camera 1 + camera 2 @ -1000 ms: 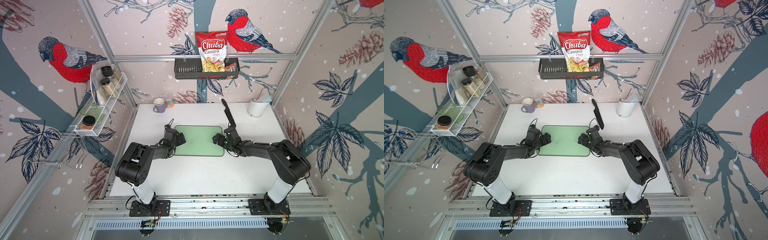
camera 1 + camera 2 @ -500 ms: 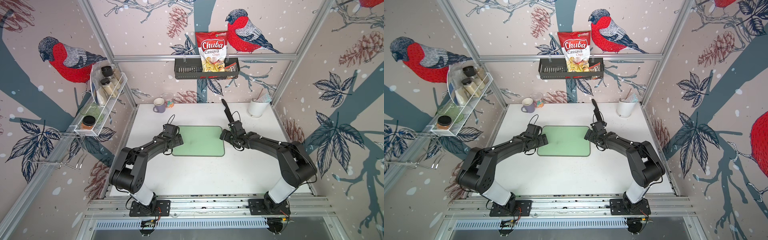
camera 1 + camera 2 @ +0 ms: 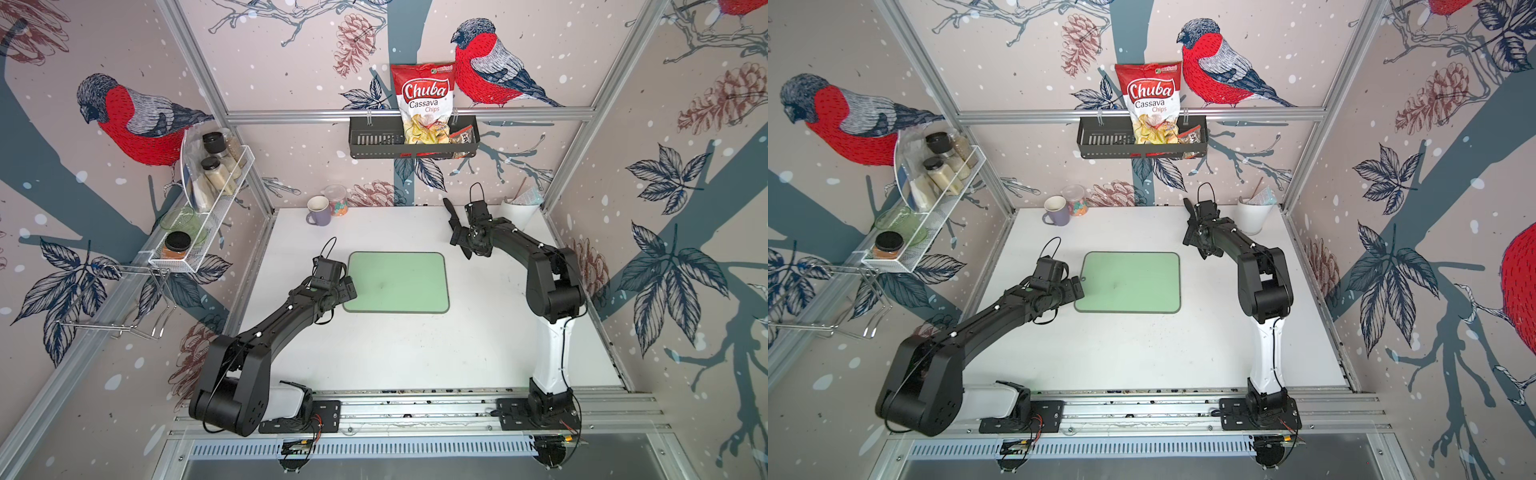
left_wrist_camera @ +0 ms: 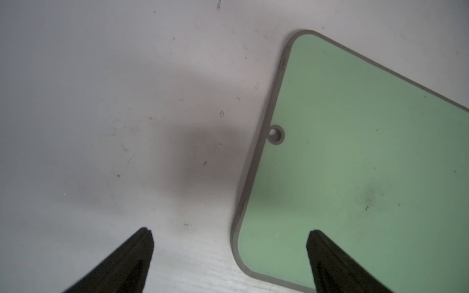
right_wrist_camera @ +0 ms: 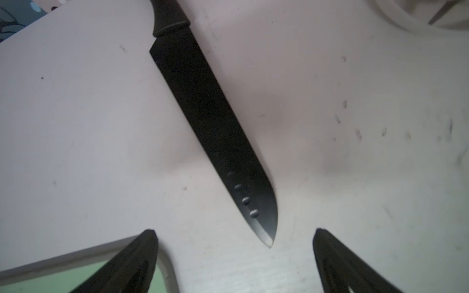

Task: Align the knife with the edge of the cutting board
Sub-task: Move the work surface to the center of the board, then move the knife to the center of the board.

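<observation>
Alignment is not yet begun: the knife point(image 5: 215, 132) lies slanted on the table point(image 3: 374, 353) at the cutting board's point(image 3: 398, 282) 1 o'clock, apart from it. The right gripper point(image 5: 234, 230) hovers over its blade and the left gripper point(image 4: 229, 230) at the board's 9 o'clock, both with jaws wide and empty.

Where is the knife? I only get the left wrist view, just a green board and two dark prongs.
Observer: The knife lies flat on the white table, past the far right corner of the cutting board, not touching it.
Visitor: Is anything holding it?
Observer: No. The right gripper is above the blade, jaws open, gripping nothing.
Visitor: Which way does it point?
Observer: Handle toward the back wall, tip toward the front.
</observation>
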`<state>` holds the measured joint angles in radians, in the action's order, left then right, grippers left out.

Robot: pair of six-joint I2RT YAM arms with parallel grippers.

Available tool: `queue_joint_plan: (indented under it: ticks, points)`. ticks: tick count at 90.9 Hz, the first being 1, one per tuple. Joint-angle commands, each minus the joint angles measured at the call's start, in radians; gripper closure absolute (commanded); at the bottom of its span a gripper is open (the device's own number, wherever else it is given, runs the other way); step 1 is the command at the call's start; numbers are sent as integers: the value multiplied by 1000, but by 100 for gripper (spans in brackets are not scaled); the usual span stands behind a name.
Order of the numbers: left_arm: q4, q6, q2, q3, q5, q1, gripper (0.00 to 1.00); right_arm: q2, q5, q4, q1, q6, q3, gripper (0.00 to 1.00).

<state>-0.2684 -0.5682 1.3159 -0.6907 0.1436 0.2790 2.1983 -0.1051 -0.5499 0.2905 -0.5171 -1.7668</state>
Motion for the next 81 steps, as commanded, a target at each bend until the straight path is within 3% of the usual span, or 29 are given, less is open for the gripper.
queue_joint_plan:
  ticks: [1,26,46,81]
  points:
    - [-6,8,-49,45,-17,-3,4,142,-9,-171,-17,54,-227,5]
    - [-36,8,-180,136,0,-2,4,390,56,-196,-42,92,-592,6]
    - [-29,10,-203,155,9,-2,4,451,244,-20,-80,-27,-615,9]
    - [-7,9,-164,159,2,-2,4,548,219,68,-43,-92,-723,11]
